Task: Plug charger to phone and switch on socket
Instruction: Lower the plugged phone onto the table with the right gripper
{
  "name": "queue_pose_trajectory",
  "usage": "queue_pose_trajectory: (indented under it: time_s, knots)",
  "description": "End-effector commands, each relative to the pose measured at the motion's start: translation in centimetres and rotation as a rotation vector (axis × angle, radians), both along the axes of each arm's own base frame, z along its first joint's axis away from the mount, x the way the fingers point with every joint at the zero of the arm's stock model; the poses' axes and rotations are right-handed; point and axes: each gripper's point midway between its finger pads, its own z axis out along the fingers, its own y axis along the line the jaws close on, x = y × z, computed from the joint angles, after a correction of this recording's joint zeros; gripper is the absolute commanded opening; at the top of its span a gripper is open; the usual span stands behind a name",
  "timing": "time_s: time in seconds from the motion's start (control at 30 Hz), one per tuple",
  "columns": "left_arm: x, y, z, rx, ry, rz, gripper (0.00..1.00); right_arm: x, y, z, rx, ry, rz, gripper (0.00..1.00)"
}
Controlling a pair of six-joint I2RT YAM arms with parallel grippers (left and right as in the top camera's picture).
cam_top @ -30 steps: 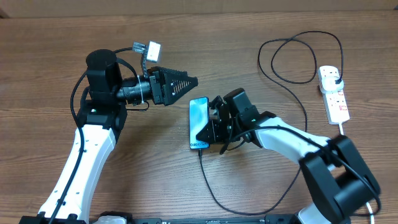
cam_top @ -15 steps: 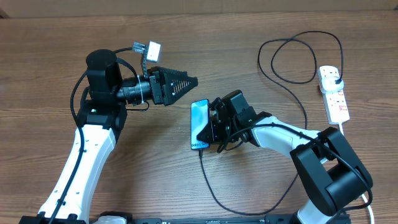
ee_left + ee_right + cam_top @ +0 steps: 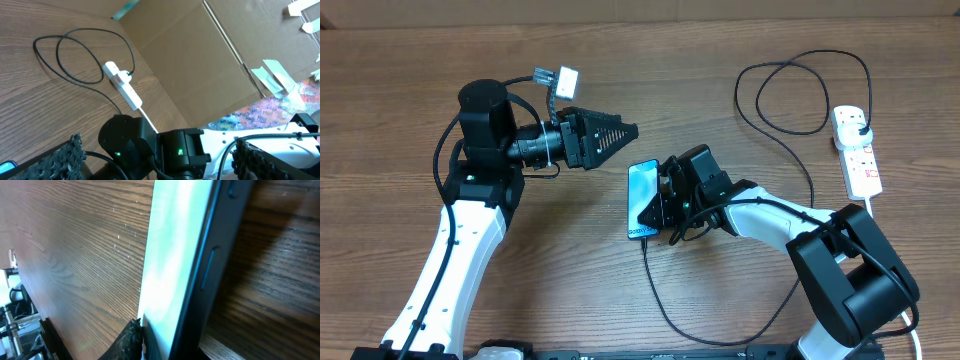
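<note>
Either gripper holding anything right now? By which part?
The right gripper has loosened around the phone's long side edge, letting it go, with a finger pad over the screen. The left gripper is open, holding nothing.

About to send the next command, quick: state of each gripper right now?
Left gripper: open, holding nothing.
Right gripper: part open around the phone's edge, releasing it.

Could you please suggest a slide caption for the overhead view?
Right gripper releases the phone onto the table, charger cable trailing to the power strip; left gripper hovers nearby.
</note>
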Motion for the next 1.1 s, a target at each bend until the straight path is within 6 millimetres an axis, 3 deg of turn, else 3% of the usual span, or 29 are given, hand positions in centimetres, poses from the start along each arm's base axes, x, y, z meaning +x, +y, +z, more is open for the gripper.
queue_pose_trajectory:
  time_s: [0.0,0.3,0.4,0.83,1.07]
  knots:
    - [-0.35,-0.07,1.68,-0.005,-0.062,-0.015,1.0,0.31,0.16,0.46,0.005,-0.027,0.007,0.22]
    - [-0.35,-0.07,1.68,-0.005,-0.062,-0.016,1.0,0.37,0.03,0.35,-0.005,-0.029,0.002,0.24]
    - [-0.35,-0.07,1.68,-0.005,-0.062,-0.015,1.0,0.38,0.02,0.34,-0.005,-0.03,0.002,0.32]
    - [-0.35,-0.07,1.68,-0.005,-0.062,-0.015,0.99,0.51,-0.2,0.15,-0.021,-0.034,-0.007,0.34]
    - [-0.35,-0.07,1.68,-0.005,-0.062,-0.015,1.0,0.61,-0.29,0.08,-0.028,-0.038,-0.011,0.45]
